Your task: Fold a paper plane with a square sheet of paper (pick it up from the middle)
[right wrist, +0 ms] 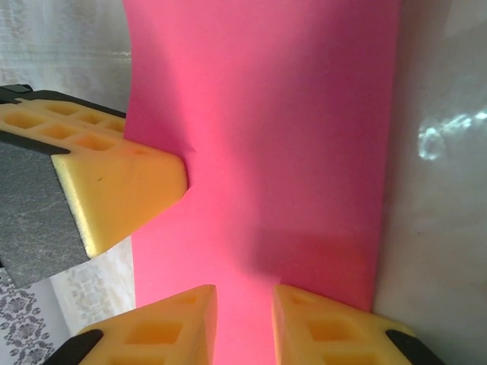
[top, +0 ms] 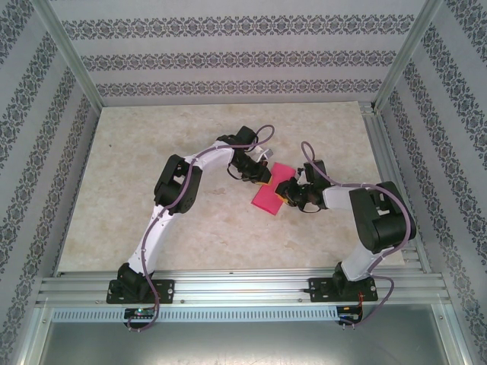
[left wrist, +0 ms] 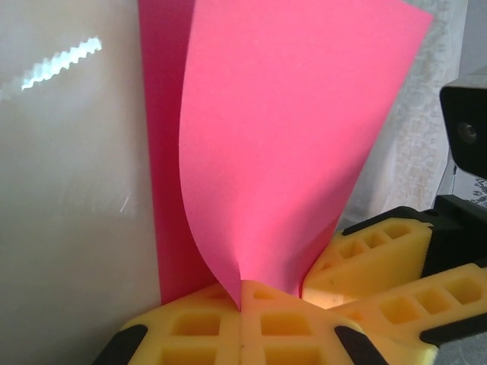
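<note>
- Progress: early; I see the sheet of paper (left wrist: 289,137) with one flap lifted and no dart shape yet.
- Left gripper (left wrist: 240,303) pinches its edge; right gripper (right wrist: 245,323) stands slightly spread.

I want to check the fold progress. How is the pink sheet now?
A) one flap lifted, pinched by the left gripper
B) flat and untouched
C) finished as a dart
A: the left gripper is shut on a curled-up flap of the sheet of paper, while the rest lies on the table.
</note>
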You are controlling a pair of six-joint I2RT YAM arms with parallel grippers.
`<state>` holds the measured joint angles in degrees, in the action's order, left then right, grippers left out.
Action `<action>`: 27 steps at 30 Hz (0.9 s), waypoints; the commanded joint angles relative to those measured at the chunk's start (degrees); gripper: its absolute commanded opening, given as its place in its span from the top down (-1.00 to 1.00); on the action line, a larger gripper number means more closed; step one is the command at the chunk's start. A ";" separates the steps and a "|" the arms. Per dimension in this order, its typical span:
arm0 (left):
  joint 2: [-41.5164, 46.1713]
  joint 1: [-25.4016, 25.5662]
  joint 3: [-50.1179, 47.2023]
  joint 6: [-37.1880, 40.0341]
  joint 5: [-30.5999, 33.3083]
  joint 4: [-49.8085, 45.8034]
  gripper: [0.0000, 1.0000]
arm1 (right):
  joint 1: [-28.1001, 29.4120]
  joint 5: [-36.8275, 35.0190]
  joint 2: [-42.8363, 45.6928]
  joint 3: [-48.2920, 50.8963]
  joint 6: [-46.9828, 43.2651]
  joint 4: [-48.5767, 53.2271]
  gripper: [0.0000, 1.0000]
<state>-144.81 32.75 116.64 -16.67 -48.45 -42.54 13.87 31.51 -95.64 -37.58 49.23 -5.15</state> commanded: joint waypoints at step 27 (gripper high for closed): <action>-3.46 0.39 -0.18 2.09 5.19 -2.82 0.85 | -7.35 4.96 -5.64 -15.11 -8.17 5.67 0.46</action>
<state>-144.81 32.75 116.68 -16.58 -48.27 -42.70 7.77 35.57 -101.97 -49.87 43.44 -0.60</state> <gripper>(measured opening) 0.080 0.273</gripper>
